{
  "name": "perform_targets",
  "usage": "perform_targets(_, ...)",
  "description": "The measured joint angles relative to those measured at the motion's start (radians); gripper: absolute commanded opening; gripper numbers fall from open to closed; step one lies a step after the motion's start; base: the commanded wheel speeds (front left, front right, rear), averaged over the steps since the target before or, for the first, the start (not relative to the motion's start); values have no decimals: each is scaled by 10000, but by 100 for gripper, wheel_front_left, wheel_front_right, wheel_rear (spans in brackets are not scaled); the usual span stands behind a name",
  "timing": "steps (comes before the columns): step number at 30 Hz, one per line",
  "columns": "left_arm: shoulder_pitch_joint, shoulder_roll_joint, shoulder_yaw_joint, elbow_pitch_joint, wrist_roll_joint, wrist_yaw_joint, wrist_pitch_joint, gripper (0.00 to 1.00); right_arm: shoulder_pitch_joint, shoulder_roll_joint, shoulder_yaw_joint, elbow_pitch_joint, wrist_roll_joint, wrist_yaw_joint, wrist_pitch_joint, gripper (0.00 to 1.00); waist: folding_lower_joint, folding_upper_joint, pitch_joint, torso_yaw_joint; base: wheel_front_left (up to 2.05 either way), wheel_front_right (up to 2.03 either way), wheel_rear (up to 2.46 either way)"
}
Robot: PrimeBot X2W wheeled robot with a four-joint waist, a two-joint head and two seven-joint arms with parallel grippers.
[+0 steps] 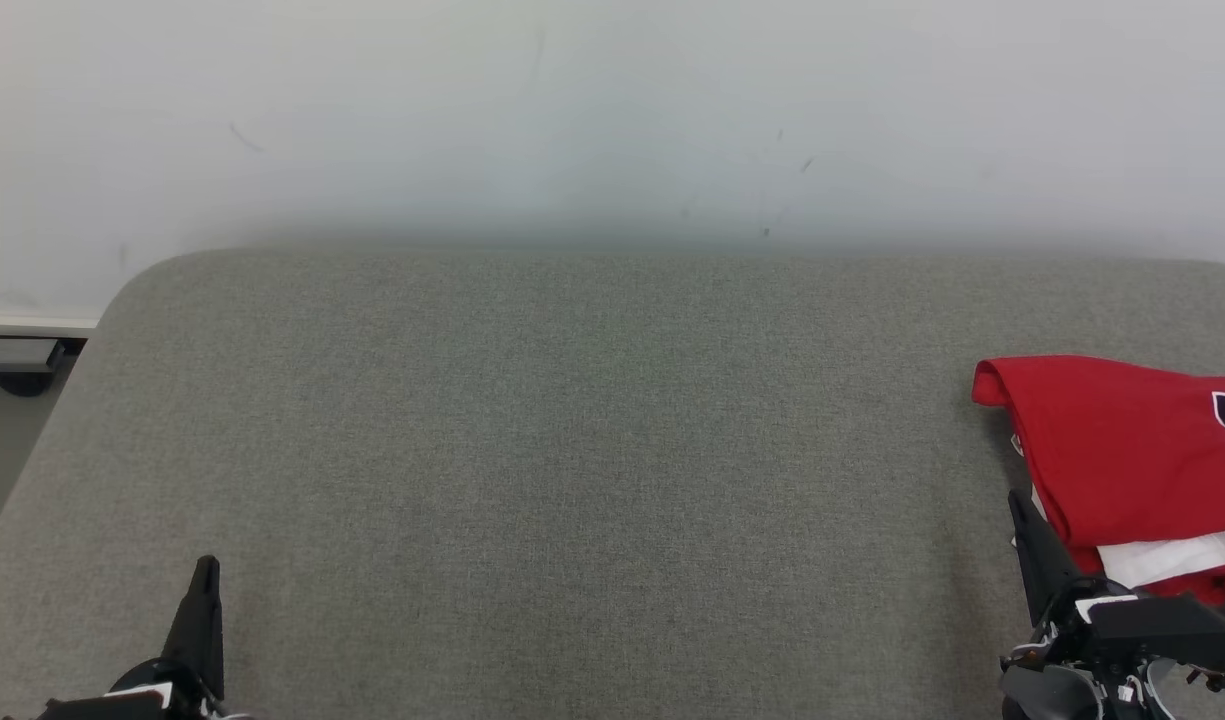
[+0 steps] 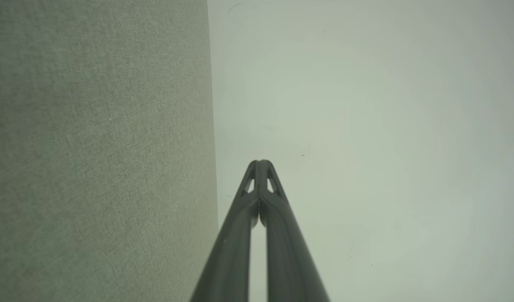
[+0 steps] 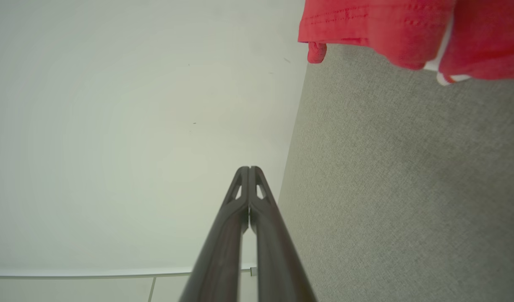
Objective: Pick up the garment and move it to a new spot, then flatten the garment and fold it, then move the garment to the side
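Red garment (image 1: 1122, 450) lies far right on the grey fabric surface (image 1: 572, 450); left claw (image 2: 260, 162) and right claw (image 3: 249, 168) both clenched, empty.

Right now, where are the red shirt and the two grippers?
red shirt (image 1: 1122, 450): head view, middle of its red cloth.
left gripper (image 2: 260, 162): left wrist view, shut fingertips.
right gripper (image 3: 249, 168): right wrist view, shut fingertips.
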Motion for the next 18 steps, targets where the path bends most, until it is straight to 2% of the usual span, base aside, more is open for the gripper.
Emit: perform_targets(18,0,0,-2,-2,0,0,0,0,0,0,0,-8,2,0,0,0,0,0,0,0,0,0,0)
